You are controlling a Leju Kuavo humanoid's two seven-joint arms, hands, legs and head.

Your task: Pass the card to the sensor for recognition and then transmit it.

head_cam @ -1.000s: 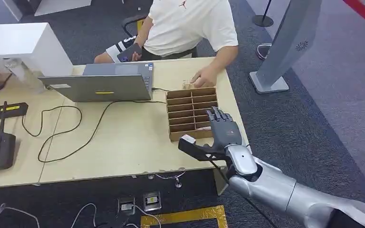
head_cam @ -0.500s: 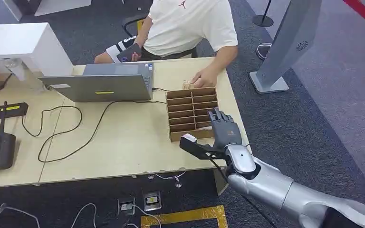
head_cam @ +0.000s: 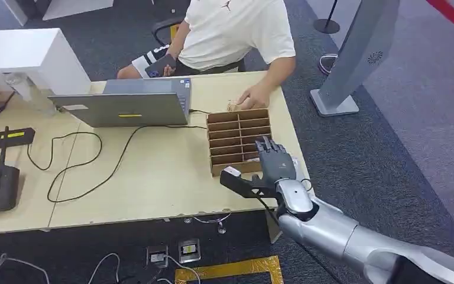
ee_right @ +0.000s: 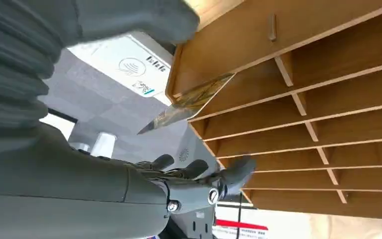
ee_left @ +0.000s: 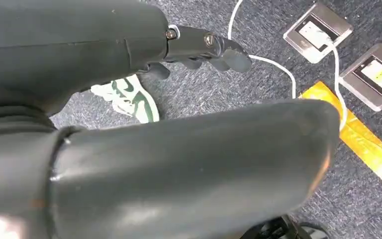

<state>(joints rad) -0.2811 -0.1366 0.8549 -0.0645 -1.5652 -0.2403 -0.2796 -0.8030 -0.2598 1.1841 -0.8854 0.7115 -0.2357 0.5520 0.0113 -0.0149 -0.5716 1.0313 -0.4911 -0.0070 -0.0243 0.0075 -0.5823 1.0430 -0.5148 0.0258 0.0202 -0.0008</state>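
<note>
Card (ee_right: 191,102) sticks out of a slot at the wooden rack's (head_cam: 236,139) corner, just beyond right hand (head_cam: 273,165) fingers (ee_right: 229,177), spread, empty. Worktop (head_cam: 153,171) edge below; reader (ee_right: 124,64) seen in wrist view. Left hand (ee_left: 199,47) empty over floor.

The wooden divider box (head_cam: 237,141) crowds the right hand (head_cam: 273,163).

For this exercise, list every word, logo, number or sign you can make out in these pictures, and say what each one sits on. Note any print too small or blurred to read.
Jumping-figure logo, no words: on the person's white shirt.
Round swirl emblem, no words: on the grey stand.
Contactless wave symbol with small print beside it, too blurred to read: on the white sensor.
Swoosh mark: on the green and white shoe.
Yellow label, print too small to read: on the laptop.
</note>
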